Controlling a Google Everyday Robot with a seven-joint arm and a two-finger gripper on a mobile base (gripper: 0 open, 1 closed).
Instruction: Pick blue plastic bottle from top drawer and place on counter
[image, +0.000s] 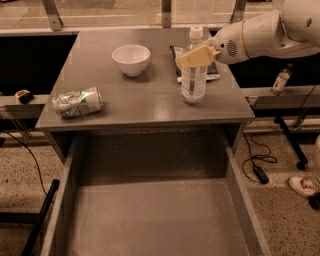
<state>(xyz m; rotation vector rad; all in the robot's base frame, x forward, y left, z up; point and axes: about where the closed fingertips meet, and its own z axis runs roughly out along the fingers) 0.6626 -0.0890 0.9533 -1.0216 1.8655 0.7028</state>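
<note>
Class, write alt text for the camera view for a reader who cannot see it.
A blue plastic bottle stands upright on the counter with the robot's hand at its upper part. A white bowl and crushed can share the counter; the top drawer below is open.
</note>
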